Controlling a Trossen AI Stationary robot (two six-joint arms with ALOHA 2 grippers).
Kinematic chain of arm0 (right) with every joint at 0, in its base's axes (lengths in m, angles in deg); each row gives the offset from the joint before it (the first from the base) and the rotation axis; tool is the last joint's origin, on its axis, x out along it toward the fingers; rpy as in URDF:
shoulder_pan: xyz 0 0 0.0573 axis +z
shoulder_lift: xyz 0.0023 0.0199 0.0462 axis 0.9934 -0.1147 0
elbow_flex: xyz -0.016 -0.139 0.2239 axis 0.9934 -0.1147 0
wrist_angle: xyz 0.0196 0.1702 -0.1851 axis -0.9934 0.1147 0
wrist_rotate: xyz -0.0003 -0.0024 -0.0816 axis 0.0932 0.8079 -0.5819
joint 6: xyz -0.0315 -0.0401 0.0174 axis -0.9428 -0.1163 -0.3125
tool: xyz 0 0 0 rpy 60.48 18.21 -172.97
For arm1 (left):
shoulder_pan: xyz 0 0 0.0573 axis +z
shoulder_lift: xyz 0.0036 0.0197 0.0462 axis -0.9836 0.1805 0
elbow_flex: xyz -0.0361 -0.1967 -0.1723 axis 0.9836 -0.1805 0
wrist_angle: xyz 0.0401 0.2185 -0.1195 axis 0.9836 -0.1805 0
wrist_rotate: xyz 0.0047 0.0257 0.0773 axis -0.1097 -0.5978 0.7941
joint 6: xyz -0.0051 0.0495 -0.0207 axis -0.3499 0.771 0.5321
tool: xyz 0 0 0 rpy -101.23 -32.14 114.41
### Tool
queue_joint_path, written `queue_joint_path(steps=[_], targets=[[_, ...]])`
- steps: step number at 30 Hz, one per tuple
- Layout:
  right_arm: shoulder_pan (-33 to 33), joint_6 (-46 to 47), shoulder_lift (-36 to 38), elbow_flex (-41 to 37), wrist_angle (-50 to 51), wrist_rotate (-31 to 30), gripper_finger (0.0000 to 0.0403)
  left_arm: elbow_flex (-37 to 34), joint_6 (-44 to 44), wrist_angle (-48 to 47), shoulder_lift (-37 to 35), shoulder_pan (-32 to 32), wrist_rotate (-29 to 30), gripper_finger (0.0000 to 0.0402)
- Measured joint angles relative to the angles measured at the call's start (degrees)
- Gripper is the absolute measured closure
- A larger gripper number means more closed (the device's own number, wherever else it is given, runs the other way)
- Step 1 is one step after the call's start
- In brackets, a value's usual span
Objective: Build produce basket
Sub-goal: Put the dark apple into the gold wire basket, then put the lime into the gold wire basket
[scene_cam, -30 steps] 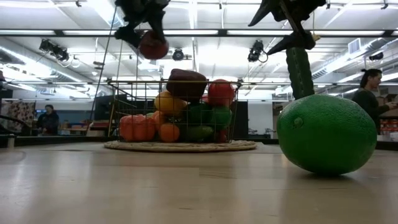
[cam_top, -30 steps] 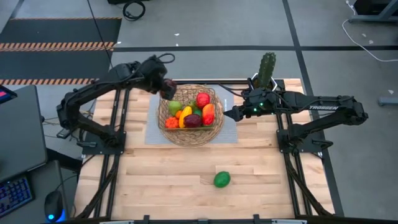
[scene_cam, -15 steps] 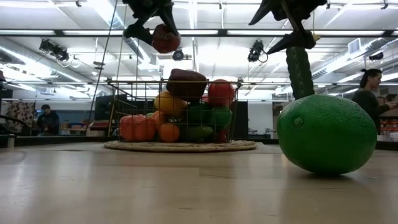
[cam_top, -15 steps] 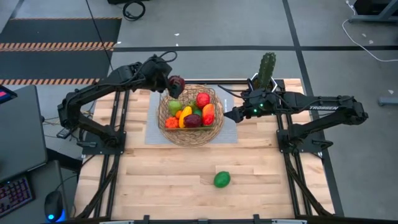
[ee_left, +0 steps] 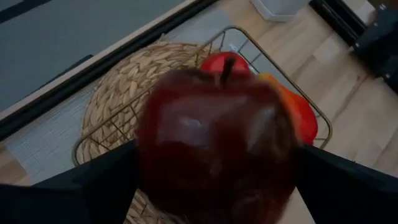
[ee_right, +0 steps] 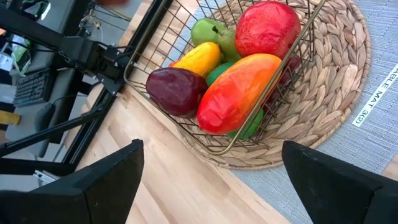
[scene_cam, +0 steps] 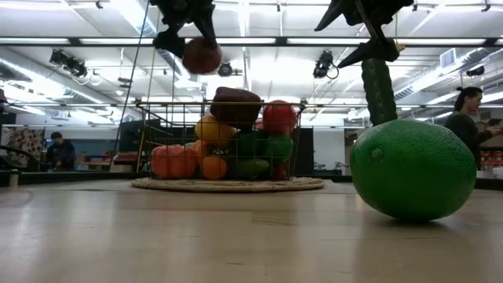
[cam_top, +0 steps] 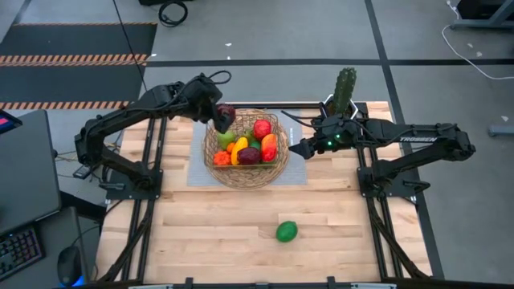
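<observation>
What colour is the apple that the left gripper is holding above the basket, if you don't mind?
Dark red; the apple shows best in the left wrist view.

We see a green cactus [cam_top: 345, 88] standing upright in a white pot at the far edge of the wooden table [cam_top: 225, 233]. A grey mat [cam_top: 297, 172] lies on the table's far half. A keyboard [cam_top: 18, 253] and mouse [cam_top: 68, 261] sit beside the table. In the room beyond, a person [scene_cam: 469, 110] stands and another [scene_cam: 59, 149] is farther off.
</observation>
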State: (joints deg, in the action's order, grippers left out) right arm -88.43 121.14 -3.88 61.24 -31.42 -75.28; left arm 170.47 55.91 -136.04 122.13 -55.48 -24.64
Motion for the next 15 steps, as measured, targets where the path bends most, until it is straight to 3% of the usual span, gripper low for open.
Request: queue_joint_path(steps=[15], targets=[[0.0,0.5,0.0,0.0,0.0,-0.1,0.0019,0.0,-1.9,-0.3,0.0,-1.2,-0.3,0.0004]])
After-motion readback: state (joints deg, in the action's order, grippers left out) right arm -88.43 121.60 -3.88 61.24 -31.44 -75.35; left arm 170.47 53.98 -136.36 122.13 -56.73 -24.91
